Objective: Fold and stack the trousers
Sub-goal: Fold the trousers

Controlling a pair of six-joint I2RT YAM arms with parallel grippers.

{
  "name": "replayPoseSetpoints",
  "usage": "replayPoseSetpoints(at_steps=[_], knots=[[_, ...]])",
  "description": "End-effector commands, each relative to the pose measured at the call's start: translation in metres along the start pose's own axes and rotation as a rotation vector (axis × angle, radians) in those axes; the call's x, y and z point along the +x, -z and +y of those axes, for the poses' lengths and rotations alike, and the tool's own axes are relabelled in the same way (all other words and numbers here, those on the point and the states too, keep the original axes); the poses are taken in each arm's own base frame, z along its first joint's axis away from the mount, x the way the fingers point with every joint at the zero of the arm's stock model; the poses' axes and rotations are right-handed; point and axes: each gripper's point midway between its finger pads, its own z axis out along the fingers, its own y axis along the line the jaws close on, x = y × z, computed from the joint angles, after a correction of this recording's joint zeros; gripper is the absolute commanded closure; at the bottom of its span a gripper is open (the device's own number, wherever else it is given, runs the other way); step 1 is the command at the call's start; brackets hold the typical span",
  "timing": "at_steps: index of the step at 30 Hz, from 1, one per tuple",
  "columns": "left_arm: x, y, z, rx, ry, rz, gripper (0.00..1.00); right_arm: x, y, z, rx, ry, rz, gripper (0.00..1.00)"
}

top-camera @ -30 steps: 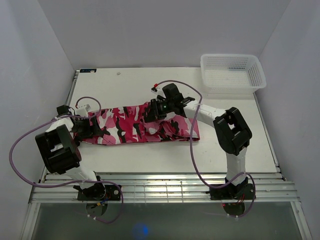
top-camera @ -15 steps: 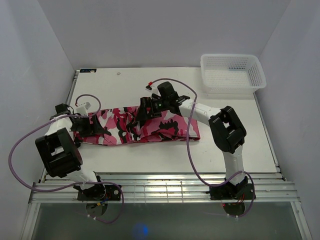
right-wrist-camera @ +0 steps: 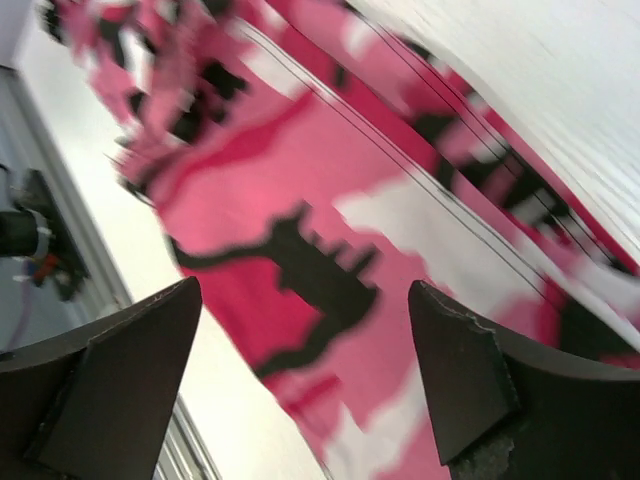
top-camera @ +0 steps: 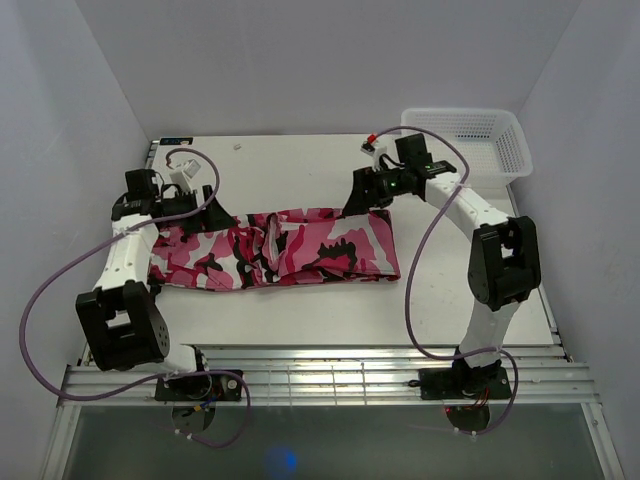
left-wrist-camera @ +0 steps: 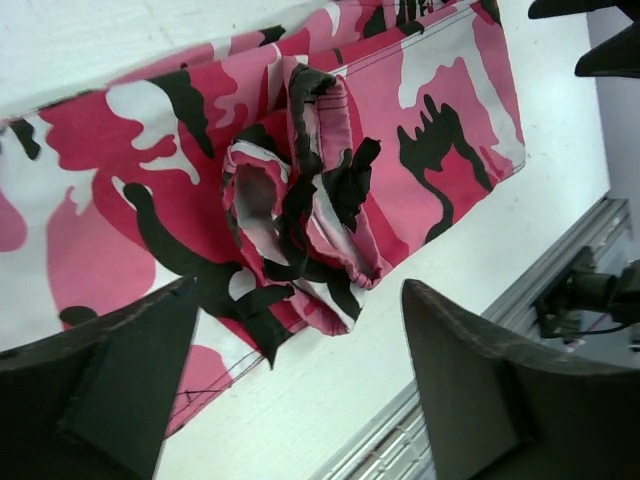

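The trousers (top-camera: 300,250), in pink, red, white and black camouflage, lie as a long folded band across the middle of the table. A bunched part with black strips (left-wrist-camera: 300,200) sits near the band's middle. My left gripper (top-camera: 195,205) hovers over the band's far left end, open and empty; in the left wrist view the left gripper (left-wrist-camera: 295,290) has only cloth and table beneath it. My right gripper (top-camera: 358,195) is open over the band's back edge, left of its far right corner. The right wrist view is blurred, showing the trousers (right-wrist-camera: 300,200) under the open right gripper (right-wrist-camera: 305,290).
A white mesh basket (top-camera: 465,145) stands at the back right corner, close behind the right arm. Metal rails (top-camera: 320,375) run along the table's near edge. Purple cables loop off both arms.
The right gripper opened, let go of the cloth at the band's middle, and drew back to the right towards the basket. The left gripper moved up from the cloth, towards the back and slightly right.
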Motion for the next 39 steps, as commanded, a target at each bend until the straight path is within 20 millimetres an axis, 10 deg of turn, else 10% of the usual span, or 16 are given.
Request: replayPoseSetpoints(at_steps=[1,10,23,36,39], knots=[[0.009,-0.014,0.002,0.009,0.191,0.013,0.03,0.047,0.04,-0.024,0.099,0.076,0.148,0.09],[0.047,-0.053,0.002,-0.02,0.448,0.106,0.02,0.089,0.1,-0.054,0.302,0.307,0.261,0.03],[0.078,-0.118,-0.023,-0.15,0.5,0.211,0.02,0.171,0.084,-0.095,0.357,0.268,0.412,0.2],[0.094,-0.124,0.0,-0.373,0.395,0.21,0.03,0.173,0.083,-0.091,0.345,0.245,0.408,0.23],[0.095,-0.114,0.007,-0.432,0.355,0.215,0.17,0.174,0.085,-0.092,0.355,0.251,0.413,0.23]])
